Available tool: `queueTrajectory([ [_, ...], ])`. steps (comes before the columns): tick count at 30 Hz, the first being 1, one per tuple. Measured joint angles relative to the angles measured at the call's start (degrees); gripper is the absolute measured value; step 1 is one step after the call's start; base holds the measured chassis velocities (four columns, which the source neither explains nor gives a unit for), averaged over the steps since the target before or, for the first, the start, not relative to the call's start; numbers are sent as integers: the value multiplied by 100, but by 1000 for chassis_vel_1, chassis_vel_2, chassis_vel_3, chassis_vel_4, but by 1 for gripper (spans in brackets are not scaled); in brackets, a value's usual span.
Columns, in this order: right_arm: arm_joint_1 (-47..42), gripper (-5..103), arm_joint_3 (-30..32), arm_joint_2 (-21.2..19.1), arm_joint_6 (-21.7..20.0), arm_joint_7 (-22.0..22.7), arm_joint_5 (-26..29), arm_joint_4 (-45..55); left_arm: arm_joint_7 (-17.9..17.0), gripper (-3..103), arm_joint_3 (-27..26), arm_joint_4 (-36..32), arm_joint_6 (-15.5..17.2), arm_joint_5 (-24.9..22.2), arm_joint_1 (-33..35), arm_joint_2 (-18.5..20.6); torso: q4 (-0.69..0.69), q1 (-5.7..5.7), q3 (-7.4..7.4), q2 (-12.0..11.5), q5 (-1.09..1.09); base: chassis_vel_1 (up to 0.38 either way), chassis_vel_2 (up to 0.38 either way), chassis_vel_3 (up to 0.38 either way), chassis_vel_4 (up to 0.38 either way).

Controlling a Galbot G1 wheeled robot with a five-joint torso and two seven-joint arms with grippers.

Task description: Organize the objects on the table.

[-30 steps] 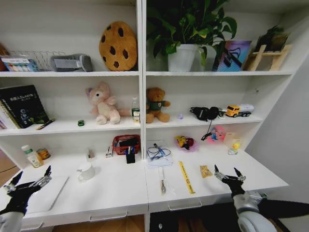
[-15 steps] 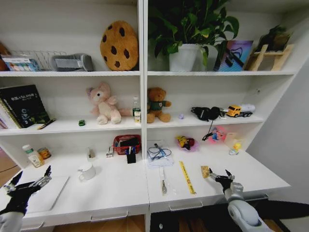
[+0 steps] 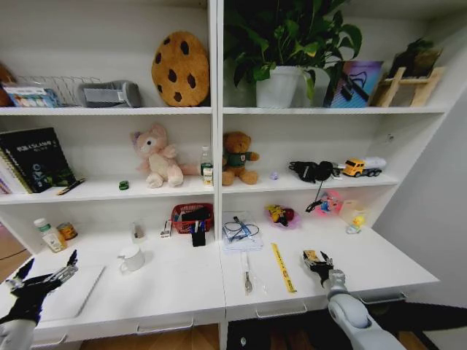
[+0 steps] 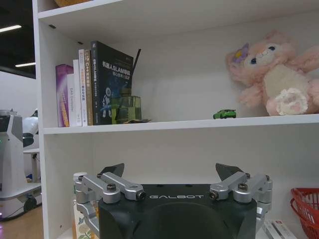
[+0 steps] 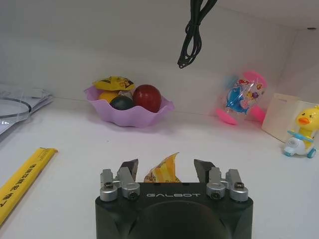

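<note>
On the white table (image 3: 179, 286), my right gripper (image 3: 316, 261) is open and reaches a small yellow snack packet (image 3: 309, 254). In the right wrist view the packet (image 5: 162, 172) stands between the spread fingers of that gripper (image 5: 165, 168). My left gripper (image 3: 42, 276) hovers open at the table's left end, over the silver laptop (image 3: 73, 293). In the left wrist view that gripper (image 4: 169, 170) holds nothing. The tiny green toy car (image 3: 122, 185) (image 4: 225, 114) sits on the middle shelf beside a pink plush. A dark pen (image 3: 69, 187) lies on the same shelf.
On the table are a long yellow strip (image 3: 282, 267), a slim silver tool (image 3: 246, 275), a white mug (image 3: 131, 258), a red basket (image 3: 191, 216), a purple bowl of fruit (image 5: 128, 103) and a duck toy (image 5: 300, 130). A black cable (image 5: 193, 35) hangs down.
My right gripper has moved left and forward across the table to the yellow packet. The left gripper has stayed where it was.
</note>
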Motion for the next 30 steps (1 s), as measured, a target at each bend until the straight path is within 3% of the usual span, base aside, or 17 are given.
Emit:
queueTrajectory([
  [1,17,61,-12,2,-1,2,-6,-12,0,100,0,0,0,0,0,0,0,0,0,0,0,0,0,0,0],
  [3,48,61,-34,6,-3,4,-13,-32,0,100,0,0,0,0,0,0,0,0,0,0,0,0,0,0,0],
  [4,86,49,-53,8,-6,7,-17,-48,0,100,0,0,0,0,0,0,0,0,0,0,0,0,0,0,0],
  [8,117,39,-70,10,-16,16,-13,-72,0,100,0,0,0,0,0,0,0,0,0,0,0,0,0,0,0],
  [17,87,3,36,-3,-20,19,80,74,0,100,0,0,0,0,0,0,-1,0,0,1,0,0,0,0,0],
  [27,786,0,-96,-174,-168,58,379,261,0,100,0,0,0,0,0,0,0,0,0,1,0,0,0,0,0],
  [30,1504,0,-449,-236,-215,70,492,-139,0,100,0,0,0,0,0,0,0,0,0,1,0,0,0,0,0],
])
